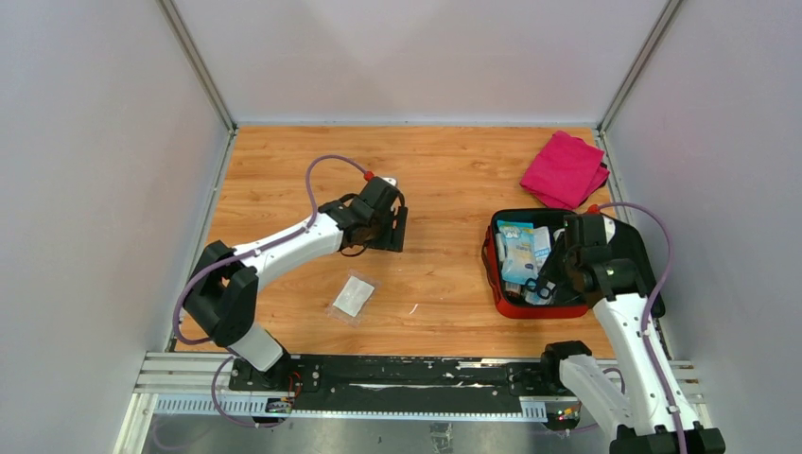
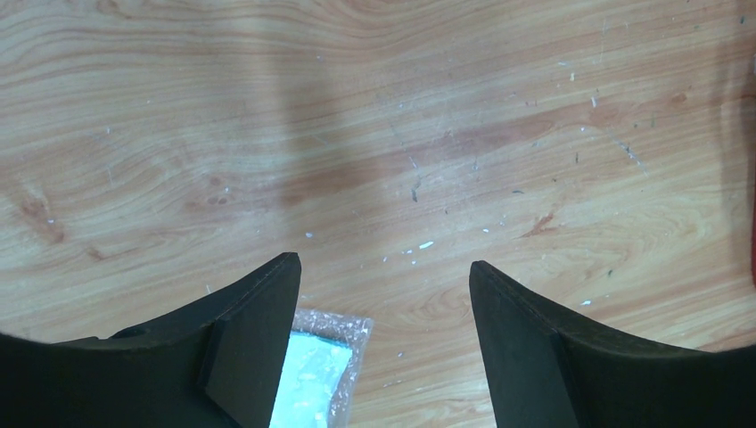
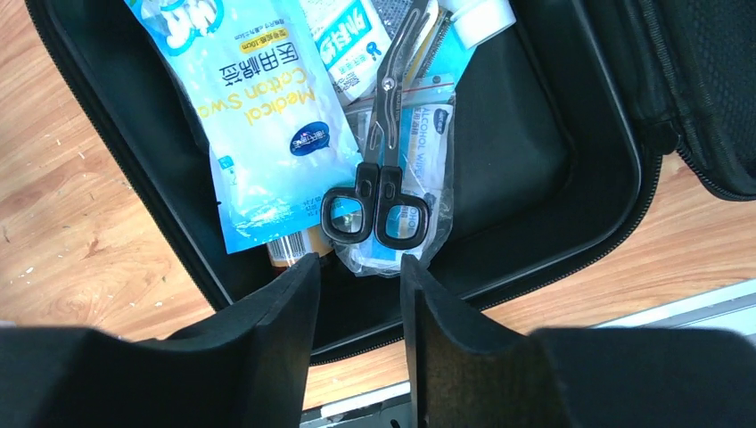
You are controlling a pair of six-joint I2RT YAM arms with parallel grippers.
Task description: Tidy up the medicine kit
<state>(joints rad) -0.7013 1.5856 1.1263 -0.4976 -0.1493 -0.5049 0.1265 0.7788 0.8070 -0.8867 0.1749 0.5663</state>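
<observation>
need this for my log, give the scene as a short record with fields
kit: red medicine kit, open, on right of table
inside: cotton swab pack, scissors, wipes packet
outside: clear packet on table, pink cloth beyond kit
left gripper: open, empty, above table
right gripper: open, empty, over kit

Your medicine kit (image 1: 515, 310): red shell, black lining. Cloth (image 1: 565, 168): plain magenta. Table (image 1: 444, 170): orange-brown wood grain, scattered pale flecks. Swab packet (image 3: 267, 134): pale blue, white and dark-blue lettering. Scissors (image 3: 375, 178): black handles, silver blades. Sachet (image 2: 314, 374): clear wrap; content reads pale turquoise in your left wrist view, whiter from above, so true tint uncertain. Walls (image 1: 95, 189): plain grey-white.
</observation>
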